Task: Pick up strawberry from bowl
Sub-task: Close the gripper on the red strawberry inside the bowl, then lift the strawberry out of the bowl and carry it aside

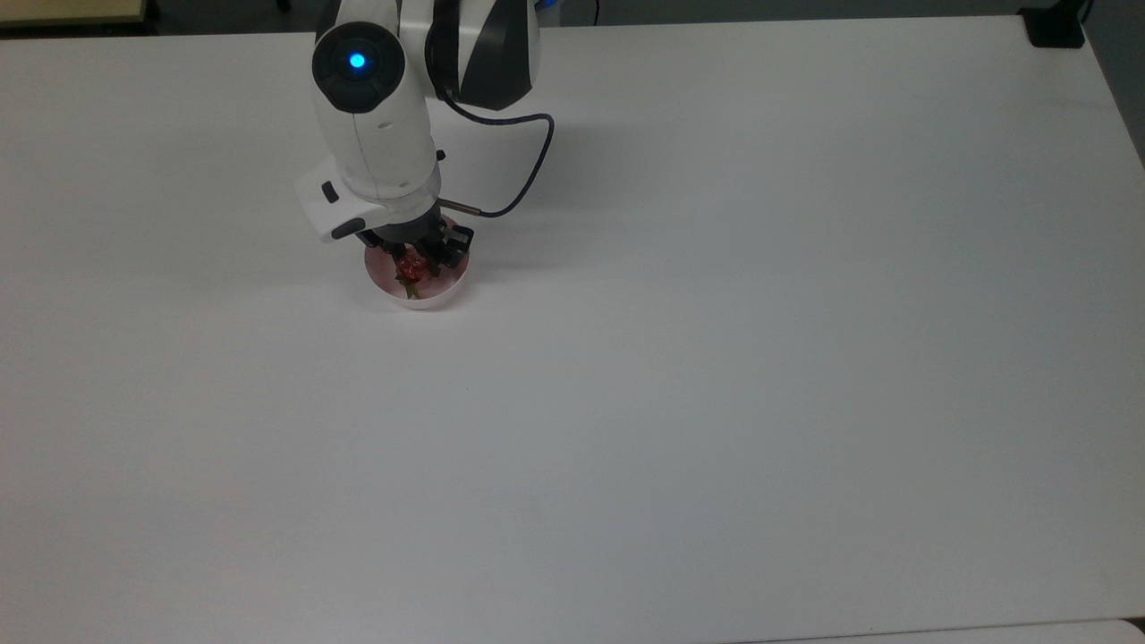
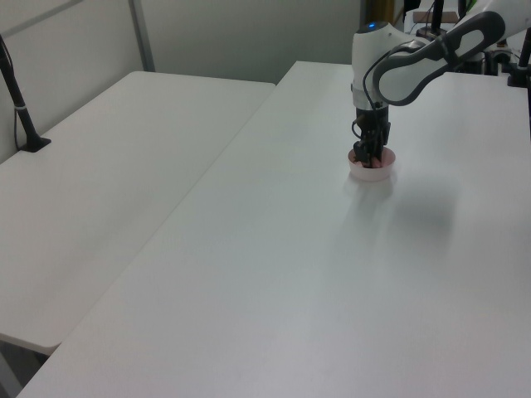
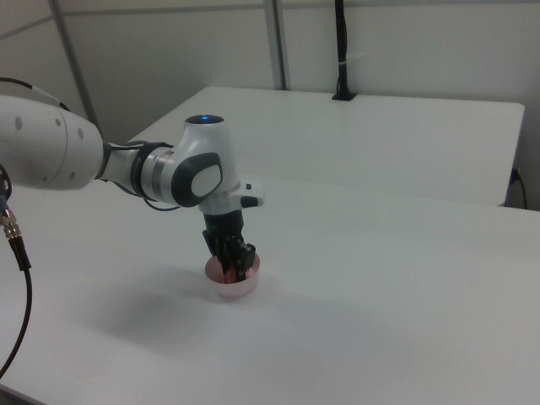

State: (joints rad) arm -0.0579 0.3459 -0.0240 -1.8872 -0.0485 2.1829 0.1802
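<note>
Gripper (image 1: pixel 413 259) points down into the pale pink bowl (image 1: pixel 440 293), which sits on the white bench (image 1: pixel 716 358) toward the top view's upper left; the dark fingers (image 1: pixel 436 258) are clenched on the red strawberry (image 1: pixel 411 266), one on each side of it, its green stem trailing toward the bowl's near rim in the top view. In the left view the gripper (image 2: pixel 368 154) stands upright inside the bowl (image 2: pixel 372 172); in the right view the gripper (image 3: pixel 232 262) is low in the bowl (image 3: pixel 233 286), a spot of red strawberry (image 3: pixel 234 269) showing at the tips. A dark cable (image 1: pixel 528 170) loops from the wrist over the bench.
</note>
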